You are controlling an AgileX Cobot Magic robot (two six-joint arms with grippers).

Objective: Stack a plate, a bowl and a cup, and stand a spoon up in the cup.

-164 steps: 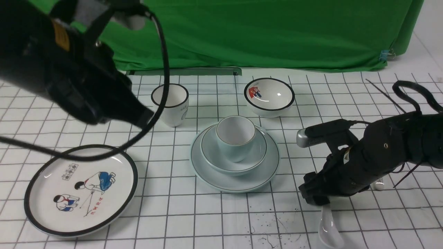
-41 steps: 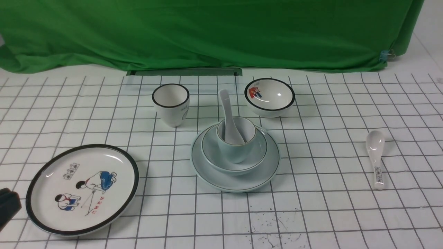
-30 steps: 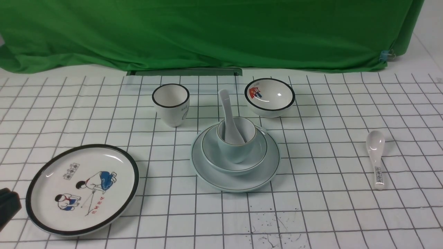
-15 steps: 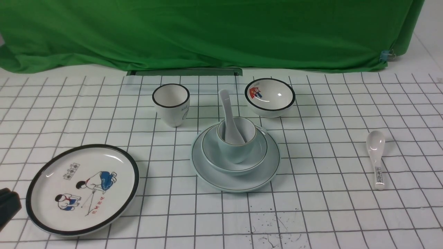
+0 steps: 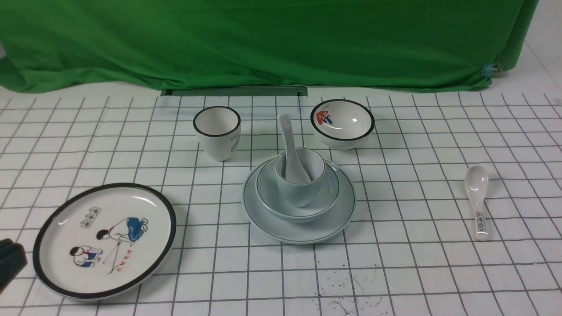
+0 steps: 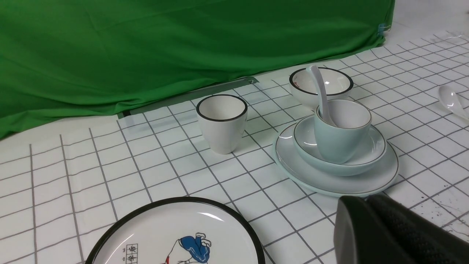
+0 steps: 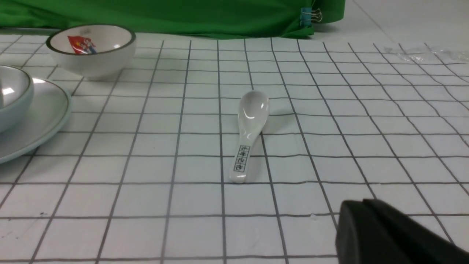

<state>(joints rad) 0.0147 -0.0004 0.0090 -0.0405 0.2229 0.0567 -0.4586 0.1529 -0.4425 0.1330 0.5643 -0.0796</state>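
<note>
Nearest, at seven o'clock on the gridded white worktop (image 5: 395, 272), the left hand (image 5: 9, 262) sits pressed together and empty; the right hand (image 7: 388, 234), likewise pressed together, has withdrawn from the scene. At centre, the pale blue-white round plate (image 5: 263, 219) carries the pale shallow bowl (image 5: 268, 197), the small handleless pale cup (image 5: 298, 193), and now the plain glossy white ceramic spoon (image 5: 289, 140), leaning toward eleven o'clock. The stack looks complete.

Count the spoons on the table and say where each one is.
2. The plain spoon stands in the pale cup on the central stack; the printed-handle spoon lies flat on the right. None seems hidden.
</note>
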